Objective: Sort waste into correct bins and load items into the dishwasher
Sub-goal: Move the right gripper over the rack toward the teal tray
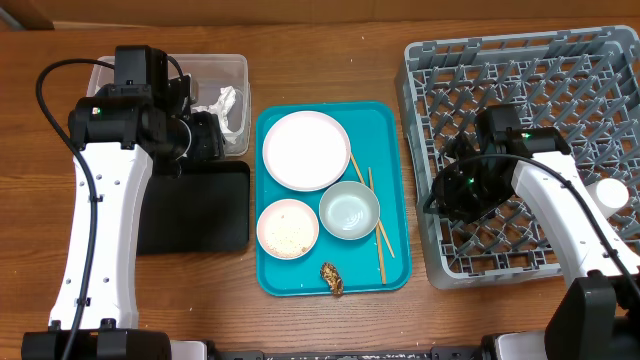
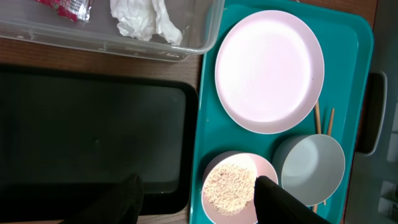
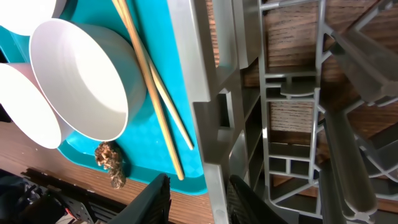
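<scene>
Left gripper (image 2: 198, 186): open, empty, over the black tray (image 2: 93, 130) beside the rice dish (image 2: 233, 186). Right gripper (image 3: 199, 180): fingers astride the grey dish rack (image 3: 205, 93) wall, grip cannot be told. Teal tray (image 1: 385, 125): plate (image 1: 306, 150), bowl (image 1: 349, 210), chopsticks (image 1: 380, 240), brown lump (image 1: 332, 279); clear tub (image 1: 235, 62): napkin (image 1: 228, 105), red wrapper (image 2: 68, 7).

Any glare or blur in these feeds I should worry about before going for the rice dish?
Overhead: evenly lit and sharp, but the large plate is washed out to flat white. Left wrist: the plate looks pinkish, the black tray has a faint sheen, and the fingers are dark and soft. Right wrist: the near dish rack is slightly soft.
</scene>
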{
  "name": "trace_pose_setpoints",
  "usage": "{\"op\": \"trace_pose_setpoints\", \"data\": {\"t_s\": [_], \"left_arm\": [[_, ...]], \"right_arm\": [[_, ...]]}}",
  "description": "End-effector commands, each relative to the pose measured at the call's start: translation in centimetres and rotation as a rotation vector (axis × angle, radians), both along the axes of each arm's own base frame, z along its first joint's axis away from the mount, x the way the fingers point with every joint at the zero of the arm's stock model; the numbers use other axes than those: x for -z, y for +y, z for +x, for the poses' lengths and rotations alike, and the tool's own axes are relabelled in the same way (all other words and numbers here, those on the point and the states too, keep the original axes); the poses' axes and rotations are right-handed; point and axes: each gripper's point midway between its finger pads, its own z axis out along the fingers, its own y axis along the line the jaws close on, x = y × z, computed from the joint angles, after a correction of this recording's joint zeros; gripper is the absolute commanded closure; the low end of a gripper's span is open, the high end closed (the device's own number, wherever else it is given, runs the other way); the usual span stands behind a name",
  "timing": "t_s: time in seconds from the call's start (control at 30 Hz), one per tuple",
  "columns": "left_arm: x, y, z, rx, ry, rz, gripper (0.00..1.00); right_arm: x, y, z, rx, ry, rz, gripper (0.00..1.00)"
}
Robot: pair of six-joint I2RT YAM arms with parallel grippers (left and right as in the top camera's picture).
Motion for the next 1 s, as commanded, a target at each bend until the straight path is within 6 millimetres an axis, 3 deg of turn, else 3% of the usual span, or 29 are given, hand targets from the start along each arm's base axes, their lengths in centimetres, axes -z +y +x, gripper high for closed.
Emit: {"op": "trace_pose_setpoints", "data": {"t_s": [0.0, 0.97], "left_arm": [[-0.59, 0.02, 0.2, -0.002, -0.019, 0.005, 0.4], [-0.6, 0.01, 0.2, -0.002, -0.019, 0.005, 0.4]], "right_arm": [[-0.36, 0.61, -0.25, -0.012, -0.011, 0.027, 0.67], [-0.5, 0.91, -0.11, -0.012, -0.017, 0.045, 0.67]]}}
